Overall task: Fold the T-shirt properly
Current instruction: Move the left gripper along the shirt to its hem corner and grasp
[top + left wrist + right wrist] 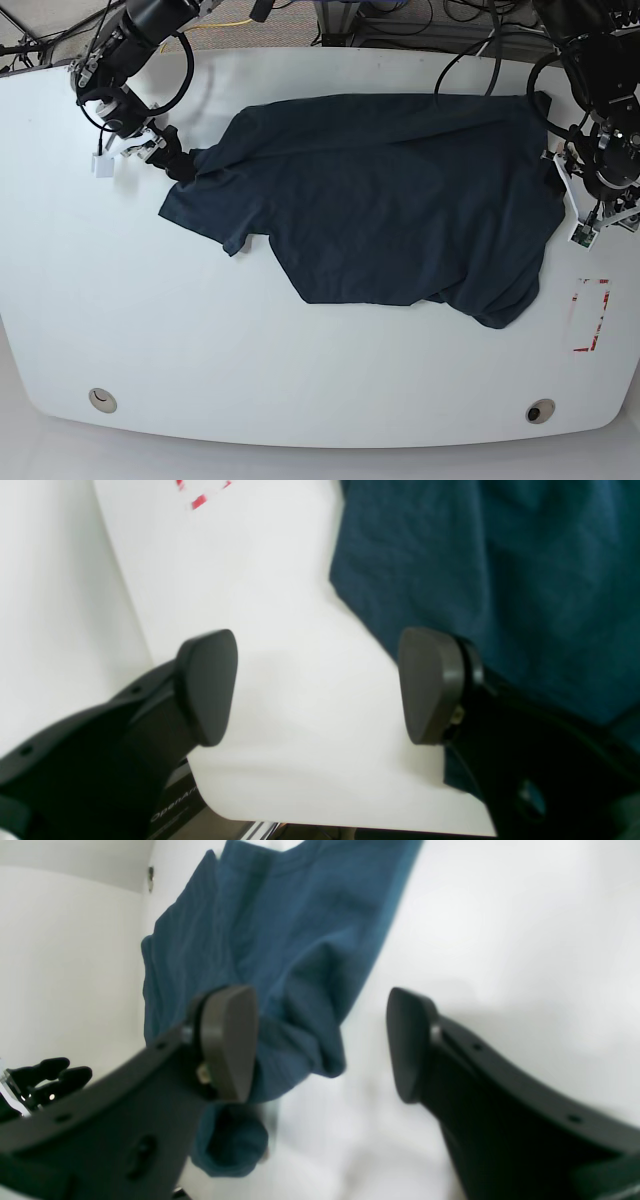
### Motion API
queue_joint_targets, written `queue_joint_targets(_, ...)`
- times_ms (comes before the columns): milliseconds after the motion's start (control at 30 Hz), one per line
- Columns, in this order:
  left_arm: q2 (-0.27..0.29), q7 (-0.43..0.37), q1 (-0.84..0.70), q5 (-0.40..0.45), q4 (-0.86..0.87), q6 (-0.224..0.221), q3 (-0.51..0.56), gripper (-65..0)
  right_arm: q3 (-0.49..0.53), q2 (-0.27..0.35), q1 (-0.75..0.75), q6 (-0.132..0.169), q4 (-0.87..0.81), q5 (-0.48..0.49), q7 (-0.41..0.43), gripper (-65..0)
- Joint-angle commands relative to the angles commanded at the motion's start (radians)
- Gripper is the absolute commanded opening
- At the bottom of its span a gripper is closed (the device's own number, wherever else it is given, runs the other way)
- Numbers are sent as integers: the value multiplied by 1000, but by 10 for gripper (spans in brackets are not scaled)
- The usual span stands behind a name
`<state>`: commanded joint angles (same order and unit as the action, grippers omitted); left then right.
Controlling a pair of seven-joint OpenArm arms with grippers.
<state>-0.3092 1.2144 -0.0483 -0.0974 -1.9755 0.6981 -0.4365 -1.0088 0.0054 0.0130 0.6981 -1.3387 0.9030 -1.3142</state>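
Left wrist view: the left claw point(317, 687) is wide open over the white surface point(280, 630), with the T-shirt point(500, 580) just beside it.

Right wrist view: the right claw point(322, 1045) is open too, at the shirt's edge.

Base view: the shirt lies spread but crumpled. A claw might pinch a wrinkle instead of the edge, making a crooked fold.

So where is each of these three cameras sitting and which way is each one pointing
Left wrist: behind the left pincer, facing the table edge and the T-shirt; both fingers show, apart.
Right wrist: behind the right pincer, looking along the shirt's sleeve; fingers apart.
Base: overhead, facing down on the whole table, both arms at the shirt's ends.
All three views share the T-shirt.
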Motion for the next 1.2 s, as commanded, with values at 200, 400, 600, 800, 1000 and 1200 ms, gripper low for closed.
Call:
queue_joint_targets(200, 2, 0, 0, 0, 0, 0, 0, -190, 34, -8, 5, 0, 2, 0, -2, -254)
queue_joint_targets(400, 2, 0, 0, 0, 2, 0, 3, -190, 98, -49, 6, 0, -8, -2, -5, -255)
queue_joint_targets(600, 2, 0, 0, 0, 2, 0, 3, -190, 169, -54, 38, -33, -97, -6, -2, -257)
queue_joint_targets(800, 2, 0, 0, 0, 2, 0, 3, -190, 193, -55, 80, -61, -212, -6, 0, -258)
queue_joint_targets(1000, 2, -2, 25, 0, 28, 0, 3, -190, 198, -49, 100, -62, -285, -11, 0, -258)
queue_joint_targets(1200, 2, -2, 43, 0, 29, 0, 9, -187, 199, -54, 135, -102, -434, -137, 0, -258)
